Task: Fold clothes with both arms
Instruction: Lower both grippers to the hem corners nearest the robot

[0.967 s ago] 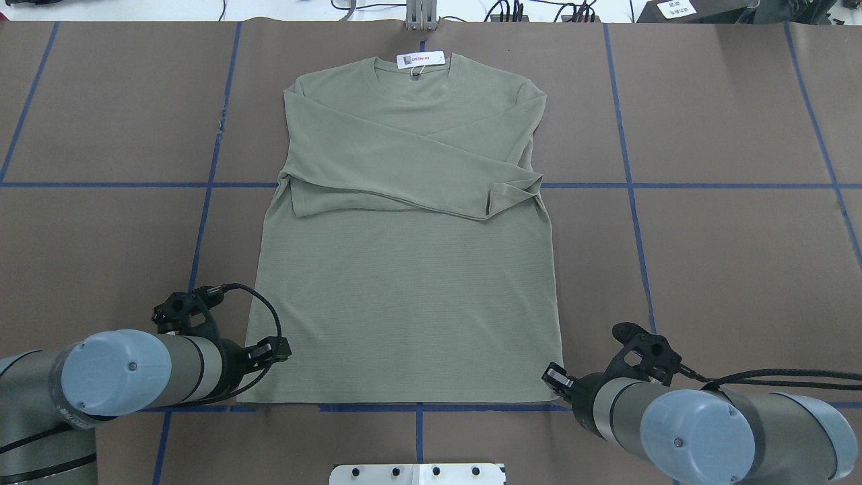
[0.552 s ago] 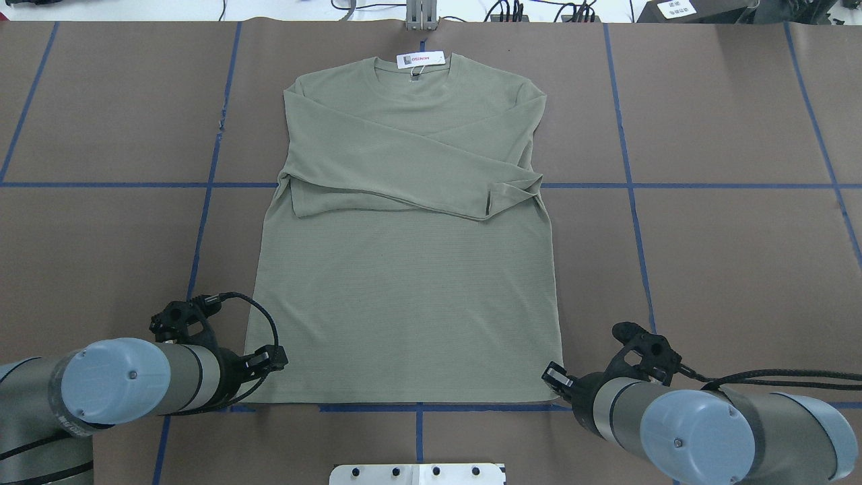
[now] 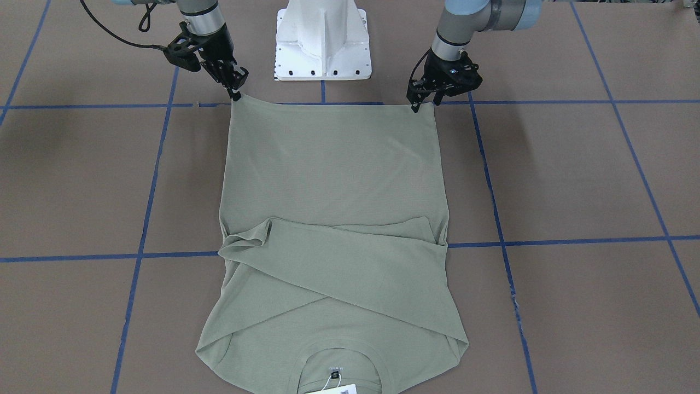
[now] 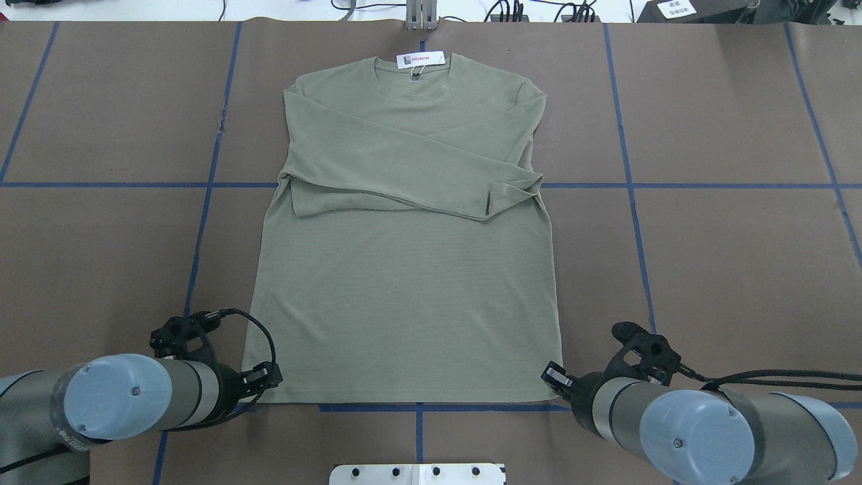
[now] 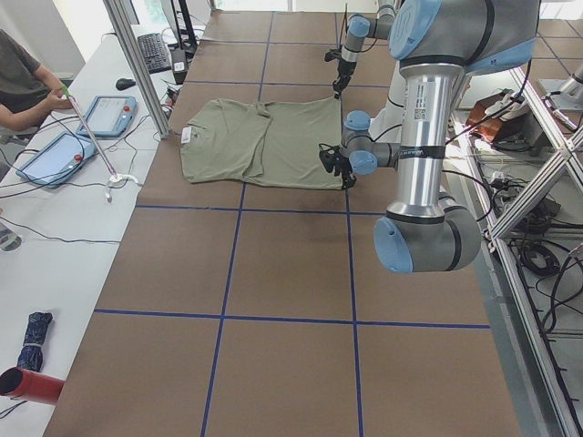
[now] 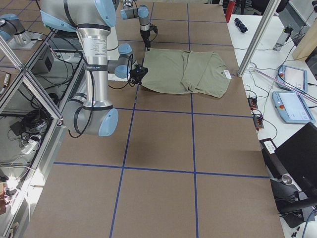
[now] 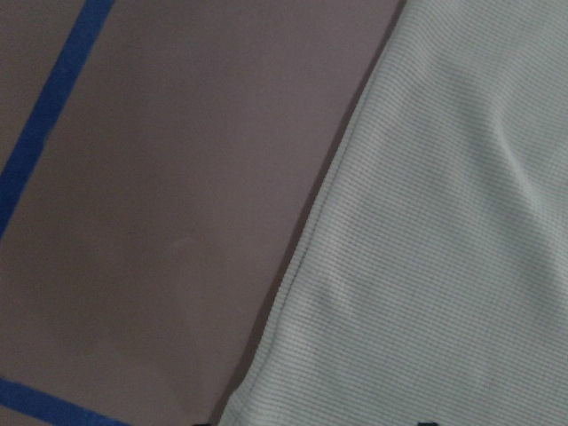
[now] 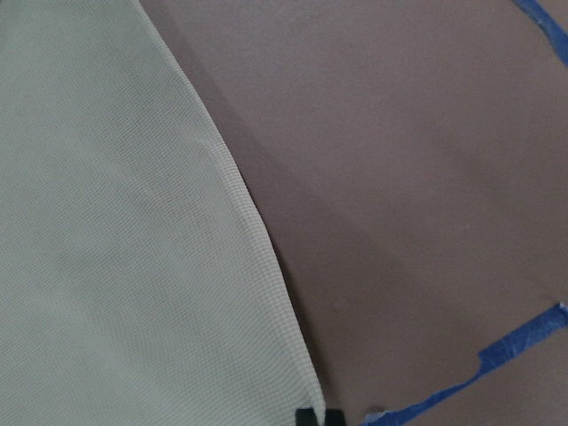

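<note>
A sage-green long-sleeved knit shirt (image 4: 404, 303) lies face up and flat at the centre of the brown-covered table (image 4: 741, 269). Its hem is toward the robot and its ribbed round collar (image 4: 414, 69) is at the far edge. Both sleeves (image 4: 404, 168) are folded in across the chest and cross one another in a shallow X, with one cuff lying at the side seam on the robot's right. The body below the sleeves is smooth, its fine horizontal rib plain in the overhead view. The hem runs along a blue tape line (image 4: 444, 407) of the grid that marks the table.

A white hang tag (image 4: 420, 59) lies at the collar, the printing across it too small to read, beside a small grey square. From the front-facing camera the same tag is cut off by the picture's edge. A small label (image 3: 333, 370) inside the neckline is also illegible.

The right gripper (image 3: 236, 94) is at the hem's right corner. Its fingers are drawn together there and appear to pinch the cloth, which rises to a slight peak. The left gripper (image 3: 424, 103) is low at the hem's left corner with its fingers spread apart, and the wrist camera shows the shirt's edge running between them. The white pedestal base (image 3: 322, 38) stands just behind the hem, between the two arms.
</note>
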Available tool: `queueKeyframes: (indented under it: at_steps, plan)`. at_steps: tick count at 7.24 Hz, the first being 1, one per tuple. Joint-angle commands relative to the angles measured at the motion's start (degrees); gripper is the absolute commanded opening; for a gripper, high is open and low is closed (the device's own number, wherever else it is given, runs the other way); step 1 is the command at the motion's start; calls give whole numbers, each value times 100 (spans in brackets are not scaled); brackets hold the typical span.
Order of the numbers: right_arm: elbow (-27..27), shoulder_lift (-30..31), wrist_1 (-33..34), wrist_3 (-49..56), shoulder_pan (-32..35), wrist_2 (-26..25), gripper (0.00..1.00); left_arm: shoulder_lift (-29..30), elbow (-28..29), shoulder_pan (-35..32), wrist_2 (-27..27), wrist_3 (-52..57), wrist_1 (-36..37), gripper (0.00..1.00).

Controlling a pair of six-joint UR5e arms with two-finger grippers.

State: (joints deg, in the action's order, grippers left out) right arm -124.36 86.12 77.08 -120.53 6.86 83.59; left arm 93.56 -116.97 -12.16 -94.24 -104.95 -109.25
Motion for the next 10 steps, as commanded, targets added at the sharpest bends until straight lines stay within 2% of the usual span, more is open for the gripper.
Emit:
queueKeyframes:
  at_steps: [1, 3, 4, 5, 6, 8, 9, 10]
  plan:
    - [0, -16, 0, 4, 0, 0, 0, -66, -1, 4, -7, 1, 0, 57]
    - [0, -16, 0, 4, 0, 0, 0, -75, -10, 12, -7, 9, 0, 57]
    - [0, -16, 0, 4, 0, 0, 0, -75, -10, 12, -16, 9, 9, 46]
    - [0, -16, 0, 4, 0, 0, 0, -84, -10, 12, -16, 9, 9, 16]
    - [0, -16, 0, 4, 0, 0, 0, -101, -18, 12, -16, 1, 9, 0]
    - [0, 10, 9, 4, 9, 0, 0, -127, -210, 4, -42, 1, 35, 0]
    - [-70, 63, 0, 4, 18, 17, 0, -249, -742, 12, -225, -17, 174, 0]
    - [-305, 315, 0, 4, -43, 43, 0, -259, -1000, 91, -392, -147, 219, 0]
